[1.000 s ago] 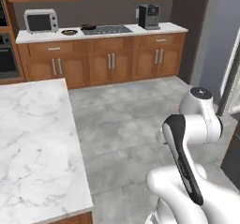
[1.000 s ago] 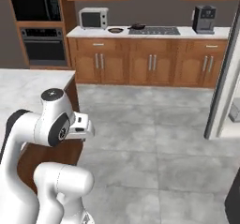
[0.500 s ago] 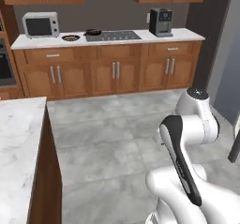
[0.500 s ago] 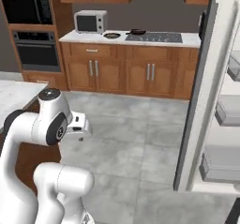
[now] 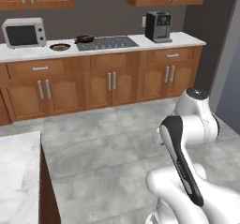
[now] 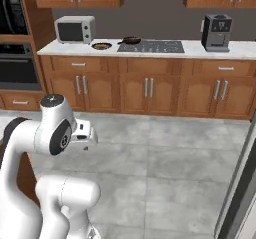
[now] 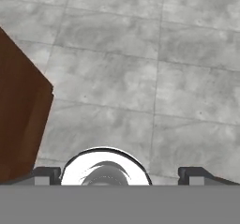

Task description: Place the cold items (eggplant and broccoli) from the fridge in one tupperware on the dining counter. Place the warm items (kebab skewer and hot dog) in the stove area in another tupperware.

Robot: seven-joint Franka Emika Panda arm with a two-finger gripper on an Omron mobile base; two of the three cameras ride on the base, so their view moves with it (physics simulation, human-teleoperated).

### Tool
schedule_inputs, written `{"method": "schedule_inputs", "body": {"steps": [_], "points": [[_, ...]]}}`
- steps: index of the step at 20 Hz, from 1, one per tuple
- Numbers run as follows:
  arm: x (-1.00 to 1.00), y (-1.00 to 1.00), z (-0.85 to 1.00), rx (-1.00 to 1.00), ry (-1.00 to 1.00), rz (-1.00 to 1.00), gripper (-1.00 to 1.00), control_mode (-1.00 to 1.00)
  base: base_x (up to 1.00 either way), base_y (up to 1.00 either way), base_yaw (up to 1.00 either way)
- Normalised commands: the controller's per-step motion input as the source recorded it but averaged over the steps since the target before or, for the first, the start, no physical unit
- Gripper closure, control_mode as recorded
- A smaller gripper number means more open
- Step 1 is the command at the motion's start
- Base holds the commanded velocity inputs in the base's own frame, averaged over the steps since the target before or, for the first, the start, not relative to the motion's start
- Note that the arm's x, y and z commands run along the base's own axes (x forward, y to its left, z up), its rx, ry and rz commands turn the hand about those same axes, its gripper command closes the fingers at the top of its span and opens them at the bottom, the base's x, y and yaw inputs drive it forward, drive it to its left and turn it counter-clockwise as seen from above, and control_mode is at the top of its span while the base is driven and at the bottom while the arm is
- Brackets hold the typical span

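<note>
— Where does your target lie?
— At twelve o'clock: the stove area [image 6: 156,46] on the far worktop [image 6: 240,49] — the warm items too small to tell.
— And your hand [image 7: 119,174]?
— Spread wide, empty, over bare floor [image 7: 140,78].

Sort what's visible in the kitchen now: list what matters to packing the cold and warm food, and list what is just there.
For the job:
stove, where the warm items should be, though none can be made out
pan on the stove
plate beside the stove
tool, open and empty

Just there:
microwave
coffee machine
wall oven
cabinets
</note>
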Motion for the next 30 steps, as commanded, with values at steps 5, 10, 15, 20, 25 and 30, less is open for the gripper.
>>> {"method": "schedule_inputs", "body": {"steps": [5,10,15,20,25,30], "points": [[0.0,0.0,0.0,0.0,0.0,0.0,-1.0,1.0,1.0,0.51,-0.2],[0.0,0.0,0.0,0.0,0.0,0.0,-1.0,1.0,1.0,0.37,-0.09],[0.0,0.0,0.0,0.0,0.0,0.0,-1.0,1.0,1.0,0.45,-0.06],[0.0,0.0,0.0,0.0,0.0,0.0,-1.0,1.0,1.0,0.58,-0.04],[0.0,0.0,0.0,0.0,0.0,0.0,-1.0,1.0,1.0,0.58,-0.02],[0.0,0.0,0.0,0.0,0.0,0.0,-1.0,1.0,1.0,0.1,0.08]]}}
